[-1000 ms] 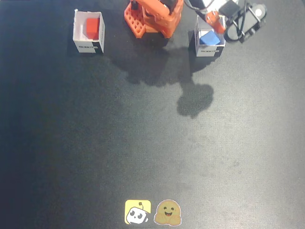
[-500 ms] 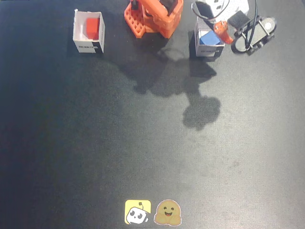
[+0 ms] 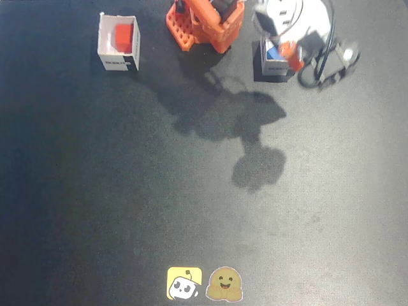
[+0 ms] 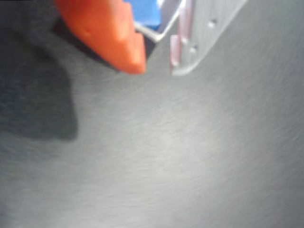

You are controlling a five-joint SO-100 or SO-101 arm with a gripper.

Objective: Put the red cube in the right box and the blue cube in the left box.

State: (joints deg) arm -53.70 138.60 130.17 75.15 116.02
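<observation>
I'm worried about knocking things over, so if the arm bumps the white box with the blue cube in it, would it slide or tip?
The white box looks like thin cardboard, so probably light; a nudge would likely slide it on the flat table. It sits low and square, so tipping seems unlikely. The blue cube inside may steady it slightly.

— Where can I move freely?
— Most of the tabletop point(image 3: 127, 191) is bare dark mat, from the centre out to 3, 6 and 9 o'clock in the fixed view.

— What blocks me?
— At 12 my own orange base point(image 3: 205, 24). At 11 stands a white box point(image 3: 118, 43); at 1 the other white box point(image 3: 275, 58), with cables point(image 3: 322, 57) just beside it. At 6, two flat stickers point(image 3: 205, 284) lie near the edge.
</observation>
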